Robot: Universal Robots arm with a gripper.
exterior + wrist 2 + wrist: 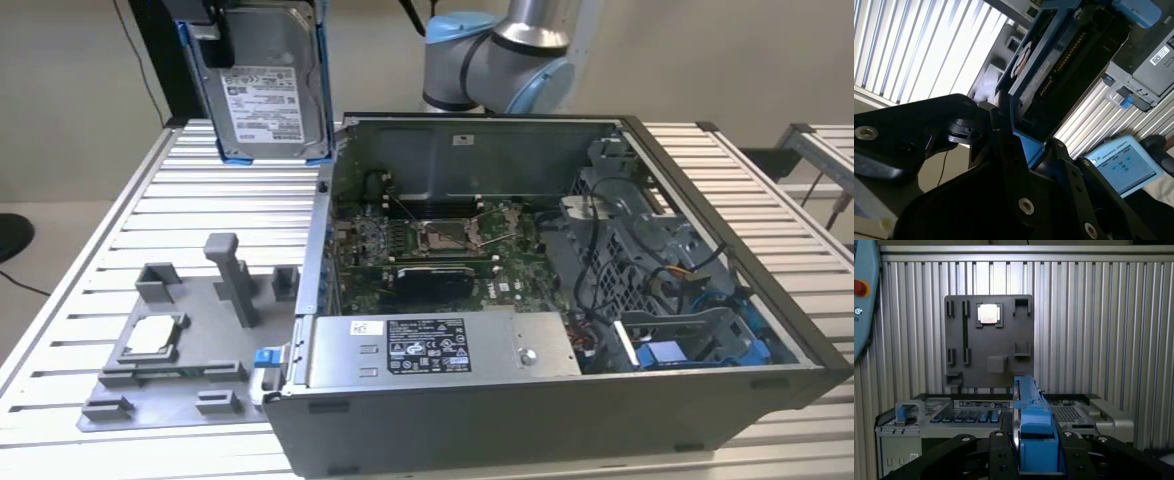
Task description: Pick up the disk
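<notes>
Claw [1035, 452] clenched on the disk [267, 90], gripping it across its flat faces near the top. The disk hangs upright, label side to the exterior camera, in the air above the table [160, 200] at the exterior view's left, just outside the open computer case [561, 410]. Underneath me is the grey fixture plate [989, 360] with the small square chip [989, 314] seated in it. The grey power supply box [441, 345] sits inside the case's near wall. Teach pendant [1126, 165] lies off to the side.
</notes>
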